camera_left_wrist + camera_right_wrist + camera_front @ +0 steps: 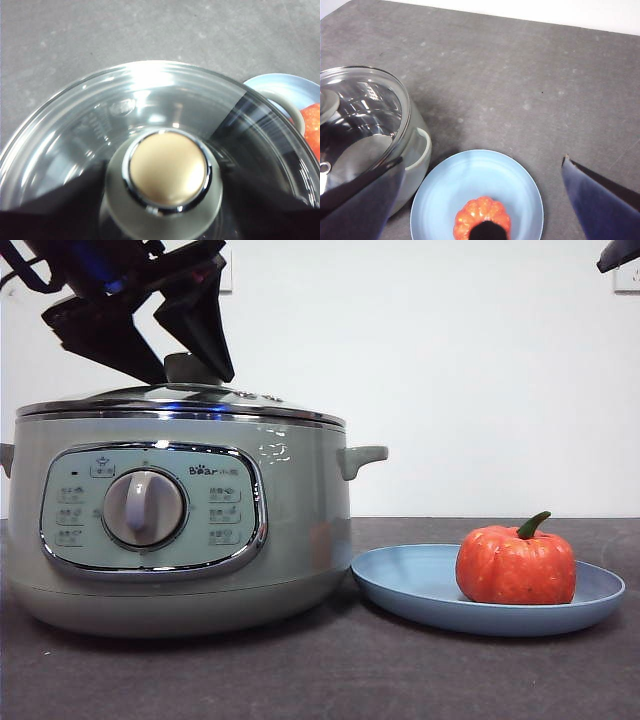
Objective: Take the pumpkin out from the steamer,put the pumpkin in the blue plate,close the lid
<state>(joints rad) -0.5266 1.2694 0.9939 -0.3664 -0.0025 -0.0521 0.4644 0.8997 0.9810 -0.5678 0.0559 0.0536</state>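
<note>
The glass lid (180, 400) lies flat on the sage-green steamer (180, 530), chrome rim seated all round. My left gripper (197, 375) comes down from the upper left, its jaws open on either side of the lid's knob (167, 170). The orange pumpkin (516, 565) with its green stem sits upright in the blue plate (410, 585), just right of the steamer. In the right wrist view the pumpkin (482, 217) and plate (470, 185) lie below my right gripper (482, 160), which is open, empty and held high above them.
The steamer's side handle (362, 457) juts toward the plate. Dark grey tabletop (520, 80) stretches behind and to the right of the plate. A white wall closes the back. The right arm shows only as a black tip (620, 252) at the top right corner.
</note>
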